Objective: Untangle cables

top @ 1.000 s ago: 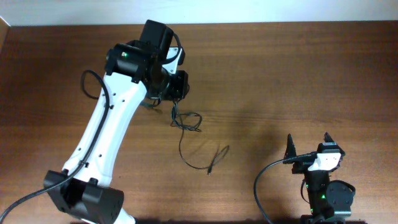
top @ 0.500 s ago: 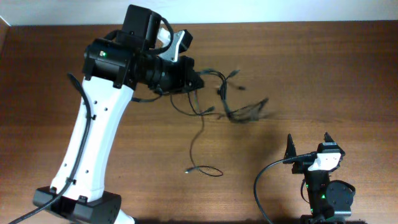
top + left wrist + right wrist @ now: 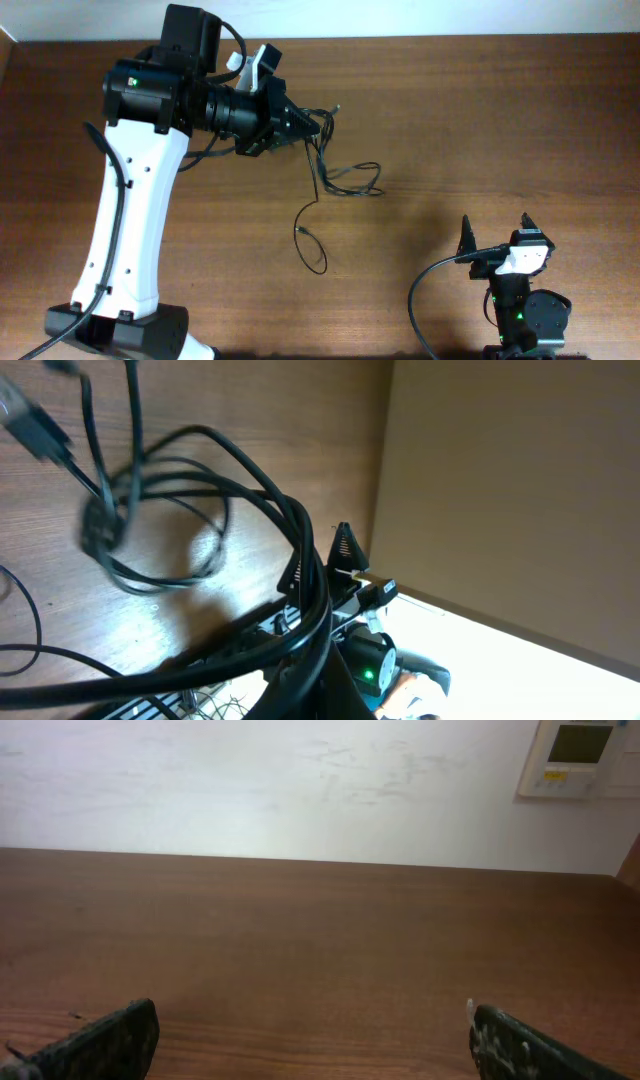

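Loads of open table (image 3: 520, 110) across the right half. The left arm (image 3: 130, 230) hogs the left side, and the cables (image 3: 345, 185) sprawl across the middle.

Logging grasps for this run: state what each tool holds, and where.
Left tool holds the cables at the bundle's top, strands trailing to the table. Right tool holds nothing.

Left wrist view: the cables (image 3: 100, 530) are motion-blurred at upper left. One plug end (image 3: 30, 422) is smeared and its type is unreadable. Strands run off the top and left edges.

Overhead: the left gripper (image 3: 312, 127) tips merge with the dark strands, so the contact point is not resolvable. The cable ends are too small to identify. The left arm's base (image 3: 120, 335) and the right arm's base (image 3: 525, 325) are cut by the bottom edge.

Right wrist view: the right gripper (image 3: 310, 1030) fingers (image 3: 110, 1045) are cropped at the bottom edge.
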Robot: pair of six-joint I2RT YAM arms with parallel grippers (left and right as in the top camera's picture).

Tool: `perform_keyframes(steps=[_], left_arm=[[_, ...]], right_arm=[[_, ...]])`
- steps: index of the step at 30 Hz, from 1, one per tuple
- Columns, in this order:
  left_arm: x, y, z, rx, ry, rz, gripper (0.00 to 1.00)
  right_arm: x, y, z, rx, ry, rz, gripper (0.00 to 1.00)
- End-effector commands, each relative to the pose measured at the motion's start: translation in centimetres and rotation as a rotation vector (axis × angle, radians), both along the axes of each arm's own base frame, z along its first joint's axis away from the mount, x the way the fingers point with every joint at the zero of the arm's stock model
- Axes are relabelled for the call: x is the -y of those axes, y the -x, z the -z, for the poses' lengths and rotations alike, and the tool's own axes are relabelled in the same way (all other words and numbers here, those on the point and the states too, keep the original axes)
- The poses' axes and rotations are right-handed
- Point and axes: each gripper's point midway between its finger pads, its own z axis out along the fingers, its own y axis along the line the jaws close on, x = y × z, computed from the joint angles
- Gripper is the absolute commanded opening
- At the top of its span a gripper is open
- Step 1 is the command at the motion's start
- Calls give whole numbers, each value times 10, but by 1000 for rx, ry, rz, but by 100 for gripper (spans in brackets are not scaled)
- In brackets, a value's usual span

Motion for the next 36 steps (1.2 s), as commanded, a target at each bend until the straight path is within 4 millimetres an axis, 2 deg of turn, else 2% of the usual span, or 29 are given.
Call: perform_keyframes(steps=[1, 7, 10, 16, 22, 23, 26, 27, 29, 31, 33, 36], left_arm=[[-8, 1, 5, 10, -82, -39, 0], [-33, 5, 35, -37, -297, -108, 0], [-34, 6, 36, -32, -309, -103, 0], [-34, 6, 36, 114, -340, 36, 0], [-34, 6, 36, 150, -347, 68, 0], [-34, 6, 36, 150, -347, 68, 0], [-34, 5, 36, 168, -349, 80, 0], [-34, 4, 35, 170, -349, 80, 0], [-34, 4, 35, 170, -349, 80, 0], [-34, 4, 35, 170, -349, 79, 0], [-34, 4, 35, 169, -349, 80, 0], [-34, 4, 35, 169, -349, 80, 0]], right_arm=[[2, 0, 3, -3, -3, 11, 98], [3, 0, 3, -3, -3, 17, 98], [3, 0, 3, -3, -3, 17, 98], [8, 0, 3, -4, -1, 44, 99], [7, 0, 1, 5, -2, 41, 98], [2, 0, -3, 18, -19, 10, 98], [-54, 9, -13, 26, -206, -314, 98], [-81, 21, -19, 12, -284, -483, 98], [-107, 39, -29, 8, -334, -666, 98], [-119, 52, -46, 70, -306, -775, 99], [-121, 63, -83, 227, -260, -817, 98], [-117, 75, -127, 381, -199, -805, 98]])
